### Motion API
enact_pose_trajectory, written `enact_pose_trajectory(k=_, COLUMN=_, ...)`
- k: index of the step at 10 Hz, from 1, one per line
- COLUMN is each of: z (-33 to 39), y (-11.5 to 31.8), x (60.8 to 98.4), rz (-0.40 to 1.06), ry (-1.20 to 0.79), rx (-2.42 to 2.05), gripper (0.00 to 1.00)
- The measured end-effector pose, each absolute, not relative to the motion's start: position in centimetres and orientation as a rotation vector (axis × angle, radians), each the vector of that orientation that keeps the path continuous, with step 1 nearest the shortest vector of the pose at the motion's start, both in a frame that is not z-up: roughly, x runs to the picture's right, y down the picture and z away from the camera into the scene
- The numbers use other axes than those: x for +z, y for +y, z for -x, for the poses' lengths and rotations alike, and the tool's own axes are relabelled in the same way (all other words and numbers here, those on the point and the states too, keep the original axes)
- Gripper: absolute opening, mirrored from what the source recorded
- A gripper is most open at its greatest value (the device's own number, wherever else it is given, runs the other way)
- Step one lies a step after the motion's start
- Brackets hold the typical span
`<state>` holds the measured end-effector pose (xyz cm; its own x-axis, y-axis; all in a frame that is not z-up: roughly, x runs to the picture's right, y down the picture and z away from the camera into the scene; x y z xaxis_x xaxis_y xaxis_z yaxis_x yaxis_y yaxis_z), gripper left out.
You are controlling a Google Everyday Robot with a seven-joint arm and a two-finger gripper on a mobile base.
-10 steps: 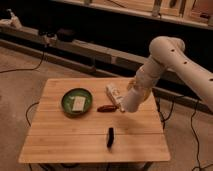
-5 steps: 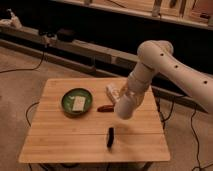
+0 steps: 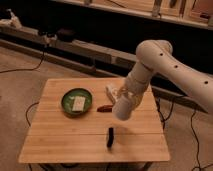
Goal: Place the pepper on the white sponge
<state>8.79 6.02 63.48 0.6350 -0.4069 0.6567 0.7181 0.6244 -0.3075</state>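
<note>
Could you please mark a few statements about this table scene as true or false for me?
1. The small reddish-brown pepper lies on the wooden table. True.
2. The white sponge sits in the round green bowl. True.
3. The gripper holds the pepper. False: it is shut above the table, just behind the pepper, which lies on the wood.
4. The black upright object stands inside the bowl. False: it stands on the table, near the front edge.

The arm (image 3: 150, 55) has swung left over the last 1 second: its elbow now sits further in over the right side of the tabletop (image 3: 60, 145), and the forearm hangs steeper. The hand (image 3: 113, 92) has edged slightly left, just beside the pepper (image 3: 104, 107)
</note>
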Motion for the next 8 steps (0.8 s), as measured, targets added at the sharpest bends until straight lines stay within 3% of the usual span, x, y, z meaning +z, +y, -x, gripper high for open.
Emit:
enact_pose_trajectory(k=3, z=-5.9, y=7.8, x=61.9, rz=0.605, ry=-0.605, rx=-0.802, gripper=0.00)
enact_pose_trajectory(k=8, z=-4.5, y=11.3, x=63.4, rz=0.702, ry=-0.594, rx=-0.820, gripper=0.00)
